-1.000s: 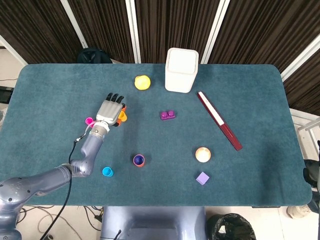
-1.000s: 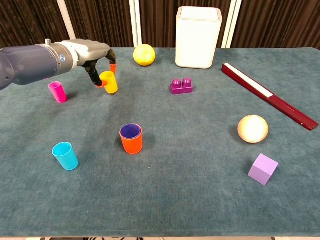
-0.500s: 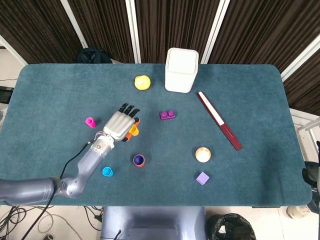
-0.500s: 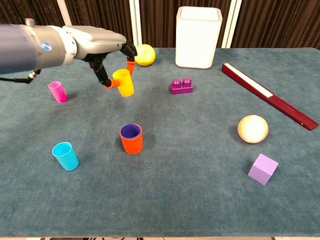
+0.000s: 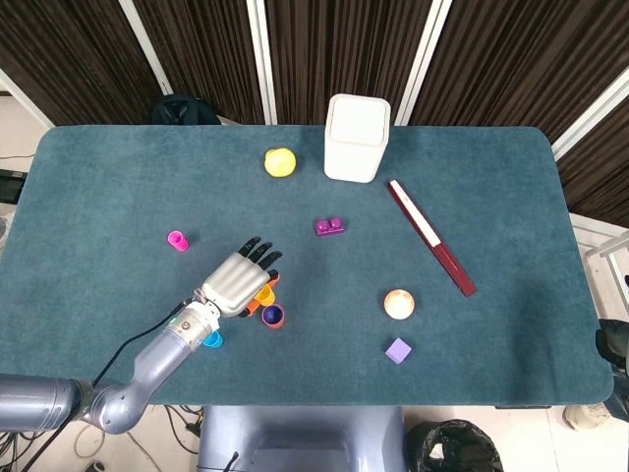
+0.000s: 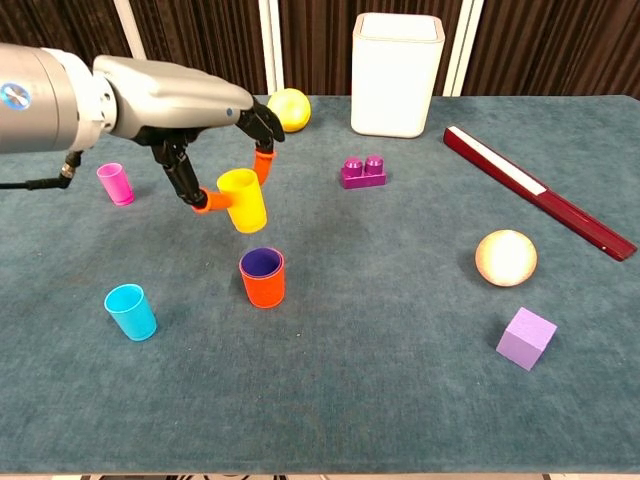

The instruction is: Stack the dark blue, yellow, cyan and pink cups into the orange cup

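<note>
In the chest view, nearest the lower edge, the cyan cup (image 6: 131, 311) stands at lower left and a purple cube (image 6: 526, 338) at lower right. Just beyond, left of centre, the orange cup (image 6: 263, 277) stands upright with the dark blue cup (image 6: 261, 262) already nested inside it; a pale ball (image 6: 506, 257) lies at the right.

Above the orange cup, a little left of it, the left hand (image 6: 190, 110) holds the yellow cup (image 6: 243, 200) in the air, tilted, pinched between orange-tipped fingertips (image 6: 263, 165) on its far side and the thumb on its near side. A second ago the hand was at the upper left of the frame, beside the pink cup (image 6: 115, 184), with the yellow cup low near the table; half a second ago it was partway across. From the head view the hand (image 5: 238, 281) now covers only part of the yellow cup (image 5: 263, 293), touching the orange cup's (image 5: 272, 316) left side in the picture.

Farther back lie a purple brick (image 6: 363, 172), a dark red bar (image 6: 539, 191), a yellow ball (image 6: 289, 109) and a white bin (image 6: 396, 75). No writing can be read anywhere. The right hand does not appear.
</note>
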Action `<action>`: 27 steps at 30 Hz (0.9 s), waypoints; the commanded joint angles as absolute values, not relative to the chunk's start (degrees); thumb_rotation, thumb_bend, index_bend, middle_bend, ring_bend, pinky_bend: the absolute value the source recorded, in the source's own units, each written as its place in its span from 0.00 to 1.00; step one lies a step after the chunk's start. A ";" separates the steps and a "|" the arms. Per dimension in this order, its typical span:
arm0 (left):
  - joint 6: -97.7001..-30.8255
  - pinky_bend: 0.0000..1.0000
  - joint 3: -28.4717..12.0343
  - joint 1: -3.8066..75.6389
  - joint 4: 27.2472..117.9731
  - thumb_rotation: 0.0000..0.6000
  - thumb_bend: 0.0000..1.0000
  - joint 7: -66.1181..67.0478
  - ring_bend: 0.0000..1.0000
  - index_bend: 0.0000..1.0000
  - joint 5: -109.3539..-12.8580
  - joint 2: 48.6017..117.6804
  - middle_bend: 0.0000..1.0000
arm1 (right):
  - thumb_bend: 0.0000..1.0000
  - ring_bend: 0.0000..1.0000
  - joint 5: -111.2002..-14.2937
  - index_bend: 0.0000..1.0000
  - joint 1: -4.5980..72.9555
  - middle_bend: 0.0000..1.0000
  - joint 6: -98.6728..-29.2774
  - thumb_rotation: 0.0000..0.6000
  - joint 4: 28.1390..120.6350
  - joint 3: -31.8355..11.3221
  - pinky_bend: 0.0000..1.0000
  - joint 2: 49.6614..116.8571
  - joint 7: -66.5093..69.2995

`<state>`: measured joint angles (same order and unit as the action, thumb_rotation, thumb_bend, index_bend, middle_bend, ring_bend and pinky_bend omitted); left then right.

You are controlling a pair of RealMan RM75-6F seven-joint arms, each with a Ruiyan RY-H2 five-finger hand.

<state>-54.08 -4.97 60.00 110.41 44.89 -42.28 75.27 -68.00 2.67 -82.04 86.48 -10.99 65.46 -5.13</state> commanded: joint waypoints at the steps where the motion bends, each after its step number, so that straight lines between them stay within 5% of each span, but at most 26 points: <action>1: -54.14 0.00 -4.57 60.28 110.55 1.00 0.35 45.10 0.00 0.45 -42.42 75.90 0.11 | 0.42 0.04 -68.01 0.04 2.49 0.00 -82.36 1.00 86.65 -11.13 0.02 65.25 -4.80; 27: -56.57 0.00 -1.66 61.99 109.55 1.00 0.35 47.98 0.00 0.45 -42.06 80.72 0.11 | 0.42 0.04 -68.47 0.04 2.03 0.00 -83.25 1.00 87.06 -11.43 0.02 64.58 -3.68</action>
